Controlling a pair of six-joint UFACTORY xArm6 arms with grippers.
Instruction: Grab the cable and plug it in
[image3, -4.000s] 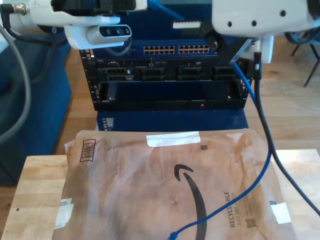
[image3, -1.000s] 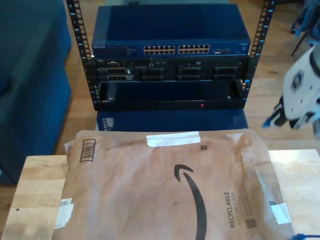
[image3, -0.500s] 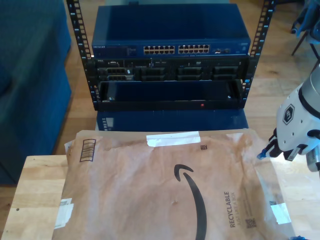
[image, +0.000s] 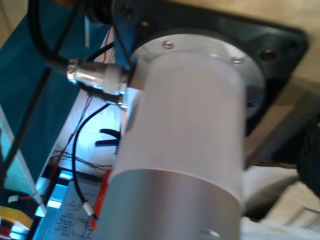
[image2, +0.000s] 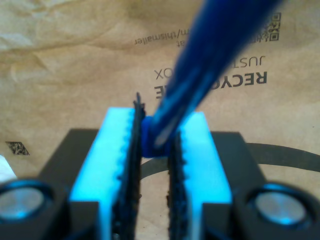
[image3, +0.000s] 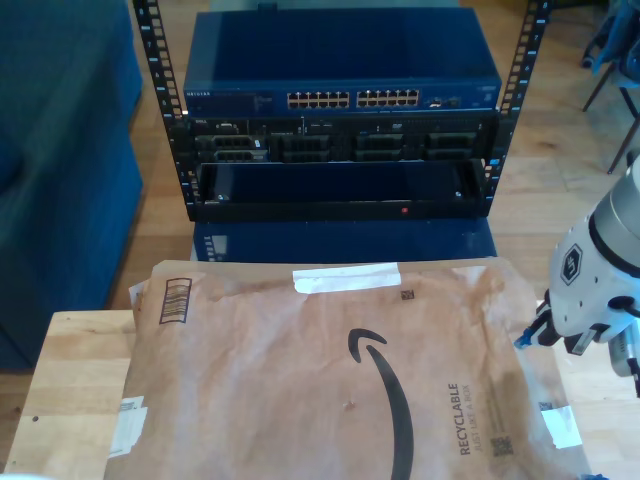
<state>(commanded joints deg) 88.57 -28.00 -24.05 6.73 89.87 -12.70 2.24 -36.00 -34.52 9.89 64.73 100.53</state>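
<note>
The blue cable (image2: 210, 55) runs out from between the light-blue pads (image2: 115, 160) of my second gripper (image2: 152, 150), which is shut on it just above the brown paper envelope (image2: 65, 65). In the exterior view my second gripper (image3: 528, 337) hangs from a white arm over the envelope's (image3: 300, 380) edge at the exterior view's right. A short blue bit of cable (image3: 598, 476) shows at that view's lower right corner. The first wrist view looks at a white arm link (image: 185, 150) with a metal connector (image: 97, 77) from close by.
Behind the wooden table (image3: 80, 380) stands a rack with a blue network switch (image3: 340, 60) whose row of ports (image3: 352, 99) faces the table. Black server units (image3: 340, 145) sit below it. A blue padded block (image3: 60, 150) stands at the exterior view's left.
The white arm at the exterior view's right has come down and out to the right toward the envelope's edge. Four seconds ago both arms were high and the cable lay across the envelope.
</note>
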